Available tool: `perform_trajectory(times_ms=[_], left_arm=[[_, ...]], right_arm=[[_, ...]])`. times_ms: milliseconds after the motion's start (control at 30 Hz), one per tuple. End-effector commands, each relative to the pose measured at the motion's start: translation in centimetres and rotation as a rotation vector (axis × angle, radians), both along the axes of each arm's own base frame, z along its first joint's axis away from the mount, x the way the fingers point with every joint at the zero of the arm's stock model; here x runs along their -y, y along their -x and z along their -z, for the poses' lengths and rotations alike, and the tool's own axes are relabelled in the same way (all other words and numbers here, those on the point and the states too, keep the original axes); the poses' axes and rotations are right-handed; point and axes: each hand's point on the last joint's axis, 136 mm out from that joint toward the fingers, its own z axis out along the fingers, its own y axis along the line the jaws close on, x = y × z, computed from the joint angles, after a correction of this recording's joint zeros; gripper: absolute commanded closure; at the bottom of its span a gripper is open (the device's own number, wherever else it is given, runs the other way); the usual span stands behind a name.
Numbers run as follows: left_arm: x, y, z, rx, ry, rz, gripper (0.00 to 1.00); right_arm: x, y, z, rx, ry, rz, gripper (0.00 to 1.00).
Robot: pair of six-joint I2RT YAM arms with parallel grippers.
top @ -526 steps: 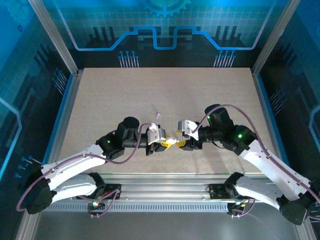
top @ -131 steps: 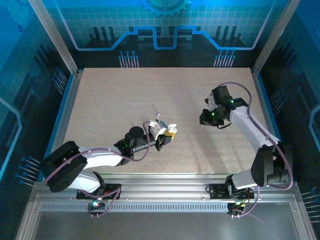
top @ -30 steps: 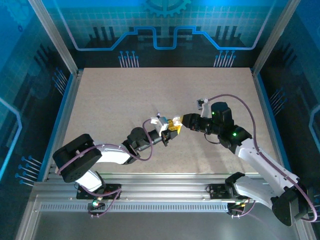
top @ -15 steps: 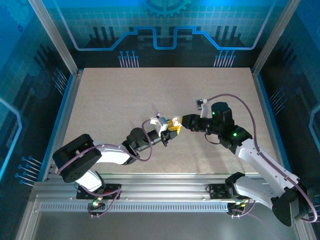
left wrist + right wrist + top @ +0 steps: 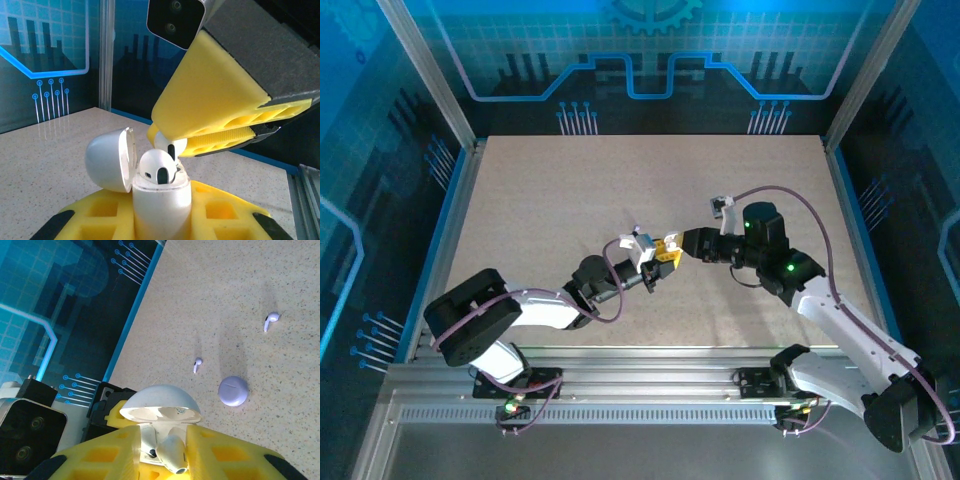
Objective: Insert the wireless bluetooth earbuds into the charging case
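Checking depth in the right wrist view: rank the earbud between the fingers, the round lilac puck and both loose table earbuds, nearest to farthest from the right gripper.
1. Earbud, within the right gripper.
2. Round lilac puck, lower right, and loose earbud, upper right: too close to call.
3. Far loose earbud, centre.

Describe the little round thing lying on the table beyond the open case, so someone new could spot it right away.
On the speckled beige table, look just past the open white case in the right wrist view. The lilac puck lies there near two earbuds, touching neither; it alone is round, stemless and bigger.
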Motion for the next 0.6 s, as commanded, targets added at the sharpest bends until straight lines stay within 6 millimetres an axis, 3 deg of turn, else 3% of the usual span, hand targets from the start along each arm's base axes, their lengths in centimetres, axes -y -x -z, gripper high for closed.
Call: perform_trajectory(times_ms=[0, 567], left_arm=[[-0.61, 0.91, -4.51, 0.102, 0.118, 0.011, 0.83], [-0.55, 0.96, -4.56, 0.108, 0.116, 0.015, 0.83]], right_arm=[[0.17, 0.36, 0.34, -0.025, 0.030, -0.015, 0.68], [0.85, 0.51, -0.24, -0.009, 0.052, -0.012, 0.64]])
